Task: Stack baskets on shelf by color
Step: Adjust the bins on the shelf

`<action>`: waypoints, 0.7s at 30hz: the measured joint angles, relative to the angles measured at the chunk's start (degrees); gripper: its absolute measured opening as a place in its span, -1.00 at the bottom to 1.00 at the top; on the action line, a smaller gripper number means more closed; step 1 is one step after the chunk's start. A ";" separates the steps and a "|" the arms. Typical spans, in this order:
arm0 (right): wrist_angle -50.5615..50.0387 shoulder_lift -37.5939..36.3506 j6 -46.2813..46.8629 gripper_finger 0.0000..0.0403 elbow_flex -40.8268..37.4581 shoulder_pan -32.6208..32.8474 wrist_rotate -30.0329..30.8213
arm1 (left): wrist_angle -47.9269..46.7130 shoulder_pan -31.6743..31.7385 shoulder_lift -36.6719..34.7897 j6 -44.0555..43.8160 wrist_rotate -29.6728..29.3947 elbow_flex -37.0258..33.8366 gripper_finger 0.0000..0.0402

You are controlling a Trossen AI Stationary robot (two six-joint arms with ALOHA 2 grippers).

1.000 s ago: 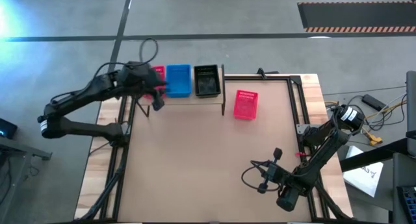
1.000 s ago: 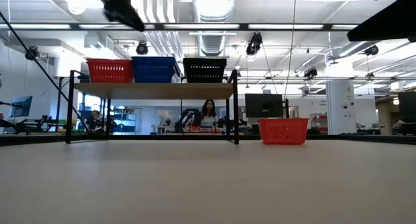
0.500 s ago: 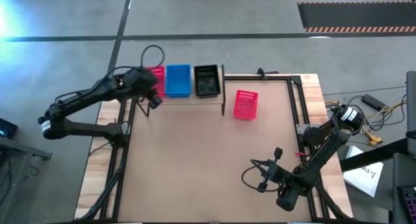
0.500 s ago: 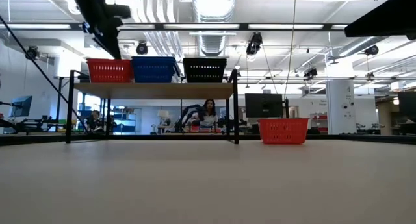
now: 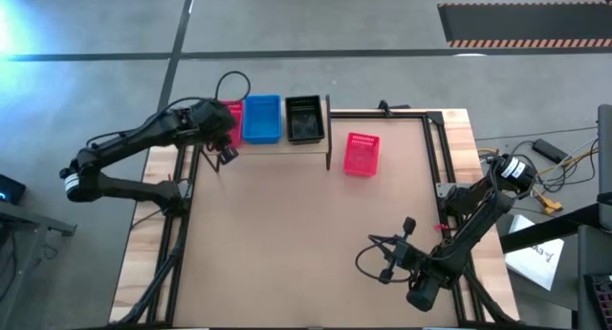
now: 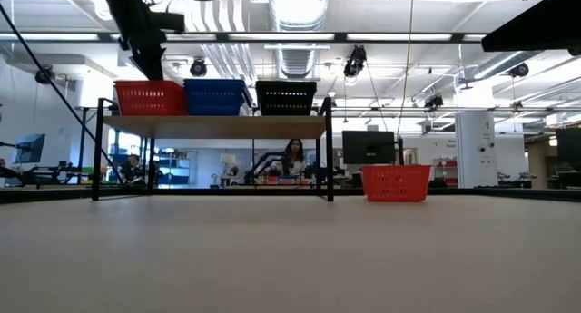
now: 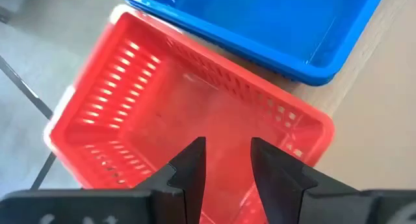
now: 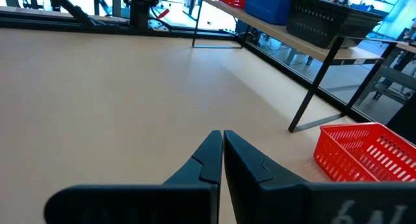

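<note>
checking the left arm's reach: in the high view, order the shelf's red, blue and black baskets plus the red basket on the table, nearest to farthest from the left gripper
1. Red basket on the shelf, beside the left gripper.
2. Blue basket, mid-shelf.
3. Black basket, the shelf's right end.
4. Red basket on the table, right of the shelf.

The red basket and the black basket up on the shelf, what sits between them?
A blue basket sits between the red basket and the black basket on the shelf. The low view shows it best.

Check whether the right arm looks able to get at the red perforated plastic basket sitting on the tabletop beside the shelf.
Probably yes. The red perforated plastic basket stands alone on the wooden tabletop, beside the shelf, with bare table between it and the right end effector, which is shut and waiting near the table's front.
</note>
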 joint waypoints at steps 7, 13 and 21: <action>-0.02 0.00 -0.02 -0.96 0.00 -0.01 0.00 | 3.49 0.00 -2.99 -0.62 0.18 0.44 -0.47; 0.02 0.00 0.07 -0.96 0.00 -0.01 0.00 | 6.90 0.27 -1.05 -0.59 0.86 0.39 -0.47; 0.05 0.00 0.14 -0.96 0.00 -0.01 -0.04 | 8.79 2.96 5.23 -0.57 -1.02 1.39 -0.47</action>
